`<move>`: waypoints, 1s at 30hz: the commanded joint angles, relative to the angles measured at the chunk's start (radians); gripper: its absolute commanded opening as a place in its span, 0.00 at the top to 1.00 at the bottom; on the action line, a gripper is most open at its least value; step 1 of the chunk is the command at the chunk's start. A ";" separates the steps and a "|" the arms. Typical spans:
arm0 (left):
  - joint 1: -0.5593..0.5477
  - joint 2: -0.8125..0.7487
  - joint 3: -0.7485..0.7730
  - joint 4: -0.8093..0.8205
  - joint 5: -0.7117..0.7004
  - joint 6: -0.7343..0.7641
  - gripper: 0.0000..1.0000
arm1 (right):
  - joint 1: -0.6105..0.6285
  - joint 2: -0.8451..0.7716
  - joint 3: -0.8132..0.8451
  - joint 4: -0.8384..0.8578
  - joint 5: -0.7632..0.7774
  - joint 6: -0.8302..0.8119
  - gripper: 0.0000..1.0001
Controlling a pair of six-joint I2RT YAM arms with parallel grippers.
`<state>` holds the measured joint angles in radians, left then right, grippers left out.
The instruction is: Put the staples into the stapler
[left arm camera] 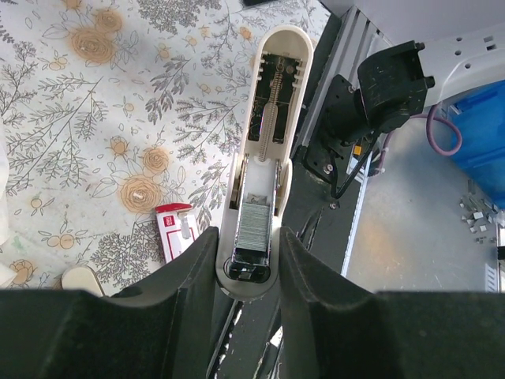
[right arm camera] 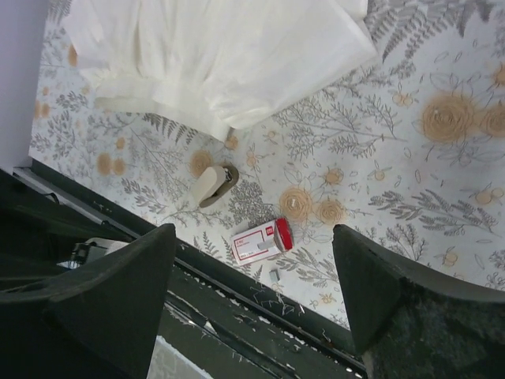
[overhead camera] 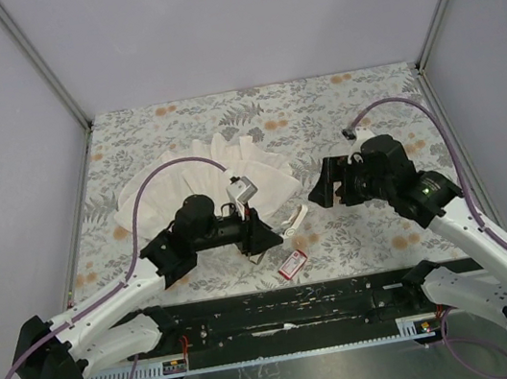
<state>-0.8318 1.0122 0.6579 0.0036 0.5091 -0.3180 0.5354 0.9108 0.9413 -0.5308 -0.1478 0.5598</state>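
**A:** What does the overhead camera show?

**B:** Two black and white arms reach over a floral table [overhead camera: 347, 106]. The left gripper [overhead camera: 263, 235] is closed on the cream stapler. A red box [overhead camera: 292, 263] lies flat on the table just past its tips, towards the near edge. The stapler sticks out just ahead of the tips. A white pleated cloth [overhead camera: 220, 166] lies on the far side of this gripper. The right gripper [overhead camera: 324, 187] hangs spread wide, apart from all of these.

**B:** On the left wrist camera, the fingers [left arm camera: 197, 276] press on both sides of the stapler [left arm camera: 272, 103].

**A:** What does the stapler look like?

**B:** It is cream-coloured and hinged open with its spring exposed, and it reaches straight out ahead of the tips. A silvery strip of staples [left arm camera: 254, 230] sits in its channel, right between the fingertips. The red box shows on the table below, just left of the left finger.

**A:** And the right wrist camera?

**B:** Its fingers [right arm camera: 118, 292] stand far apart, gripping nothing. The red box lies on the table below, about midway between them, with its white label facing up. A cream piece sits a little beyond the box, and the cloth lies farther ahead.
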 commanded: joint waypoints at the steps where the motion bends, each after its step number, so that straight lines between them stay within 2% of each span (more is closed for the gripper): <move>1: -0.009 -0.008 -0.006 0.100 -0.014 -0.018 1.00 | 0.003 0.025 -0.051 0.065 -0.076 0.061 0.15; 8: -0.009 0.005 -0.001 0.094 -0.015 -0.020 1.00 | 0.042 0.045 -0.026 0.172 -0.201 0.072 0.15; 18: -0.012 0.015 0.014 0.100 -0.024 -0.021 1.00 | 0.242 0.135 -0.004 0.250 -0.189 0.095 0.15; 21: -0.012 0.009 0.010 0.098 -0.029 -0.020 1.00 | 0.244 0.122 0.001 0.229 -0.135 0.116 0.14; 24: -0.012 -0.008 0.003 0.099 -0.043 -0.017 1.00 | 0.235 0.100 0.015 0.173 -0.043 0.159 0.09; 27: -0.012 -0.030 -0.006 0.099 -0.072 -0.005 1.00 | 0.185 0.075 -0.021 0.215 -0.105 0.260 0.07; 30: -0.012 -0.049 -0.013 0.110 -0.114 0.007 1.00 | 0.127 0.027 -0.129 0.366 -0.204 0.428 0.06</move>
<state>-0.8371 1.0027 0.6575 0.0242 0.4587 -0.3317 0.7265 1.0035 0.8909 -0.3286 -0.2646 0.7731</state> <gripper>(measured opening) 0.307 0.929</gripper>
